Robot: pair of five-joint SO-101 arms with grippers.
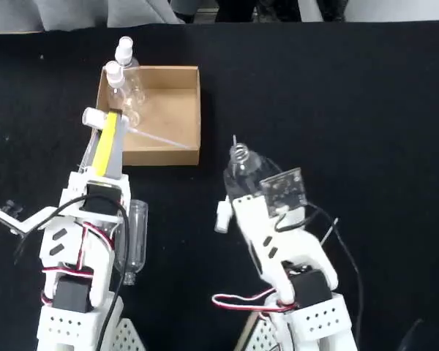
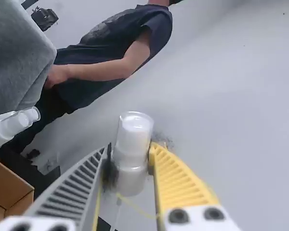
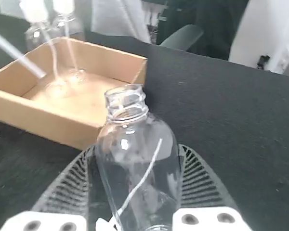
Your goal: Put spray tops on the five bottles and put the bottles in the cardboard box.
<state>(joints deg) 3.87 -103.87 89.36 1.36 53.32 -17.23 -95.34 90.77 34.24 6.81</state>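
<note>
Bottle (image 3: pixel 137 173), open neck pointing away from its arm, gripped by right tool (image 3: pixel 137 150); left tool (image 2: pixel 129 156) clamps a spray top (image 2: pixel 132 127).

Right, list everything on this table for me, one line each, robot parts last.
Cardboard box: one, brown, far left part of the table, open on top.
Capped bottles: two, clear with white spray tops, upright in the box's far left corner.
Loose spray tops: at least two, white with thin tubes, one held over the box's left wall, another on the table by the right tool.
Open bottle: one, clear, no spray top, held right of the box.
Lying bottle: one, clear, no spray top, on its side beside the left arm.
Table cloth: one, black.
Left tool: one, grey and yellow, shut on a spray top.
Right tool: one, dark grey, shut on the open bottle.
</note>
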